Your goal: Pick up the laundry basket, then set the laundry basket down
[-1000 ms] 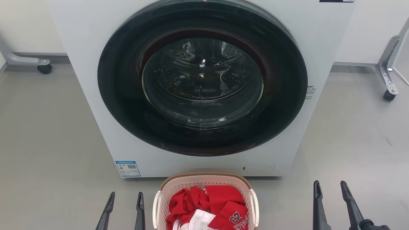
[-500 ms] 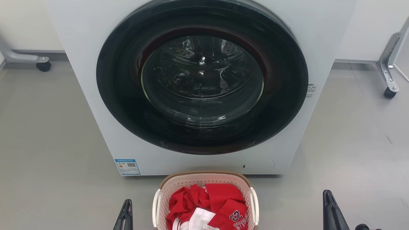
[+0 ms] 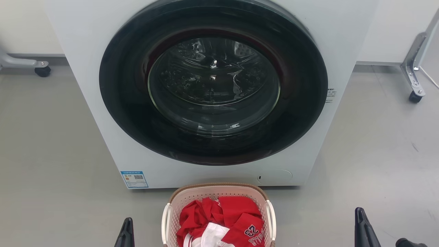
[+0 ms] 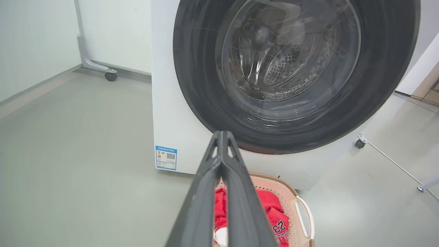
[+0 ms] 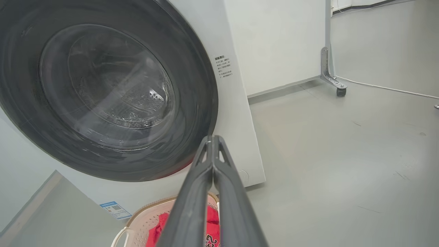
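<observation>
Cream perforated plastic laundry basket (image 3: 217, 186) stands before white washing machine (image 3: 212, 82); left claw (image 4: 222, 137), right claw (image 5: 212, 139) flank it, pinched together, empty; reads as pre-lift or set-down alike.

1 laundry basket (image 3: 216, 187); 1 washer (image 3: 103, 137); 2 grippers (image 4: 222, 137) (image 5: 212, 140); 2 casters (image 3: 43, 71) (image 3: 414, 97); 1 blue lbl (image 3: 134, 179).

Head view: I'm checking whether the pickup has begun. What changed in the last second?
The left gripper and right gripper went from open to shut and sank toward the bottom edge, holding nothing. The view itself shifted slightly. The laundry basket stays on the floor before the washing machine, untouched, red clothes inside.
</observation>
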You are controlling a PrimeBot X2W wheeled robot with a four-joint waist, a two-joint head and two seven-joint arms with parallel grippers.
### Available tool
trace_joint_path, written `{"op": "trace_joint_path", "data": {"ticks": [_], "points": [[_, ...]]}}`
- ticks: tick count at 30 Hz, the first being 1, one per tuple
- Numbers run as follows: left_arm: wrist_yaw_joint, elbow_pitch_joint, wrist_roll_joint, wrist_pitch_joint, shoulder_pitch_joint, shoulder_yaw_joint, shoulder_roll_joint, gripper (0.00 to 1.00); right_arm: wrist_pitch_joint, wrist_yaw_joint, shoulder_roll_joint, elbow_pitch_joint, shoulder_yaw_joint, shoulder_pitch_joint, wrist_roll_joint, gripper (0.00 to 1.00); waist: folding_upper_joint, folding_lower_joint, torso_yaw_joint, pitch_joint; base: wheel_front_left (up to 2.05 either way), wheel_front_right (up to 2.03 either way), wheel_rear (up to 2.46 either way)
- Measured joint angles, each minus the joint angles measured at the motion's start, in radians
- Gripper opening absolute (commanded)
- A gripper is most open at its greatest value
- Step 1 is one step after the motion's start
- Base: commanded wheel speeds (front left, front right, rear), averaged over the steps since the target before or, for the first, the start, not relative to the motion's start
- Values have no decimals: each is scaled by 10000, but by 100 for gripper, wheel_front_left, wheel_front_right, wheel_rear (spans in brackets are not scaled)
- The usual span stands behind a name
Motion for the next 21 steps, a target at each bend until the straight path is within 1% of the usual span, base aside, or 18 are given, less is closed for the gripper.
{"op": "trace_joint_path", "data": {"ticks": [16,21], "points": [[-355,393,-2435,640,-434,554,-58,0,646,418,13,581,-539,-453,2418,0,0,0,-115,39,0,0,0],[-527,516,-3185,838,-600,667,-75,0,865,525,19,709,-694,-700,3158,0,0,0,-151,51,0,0,0]]}}
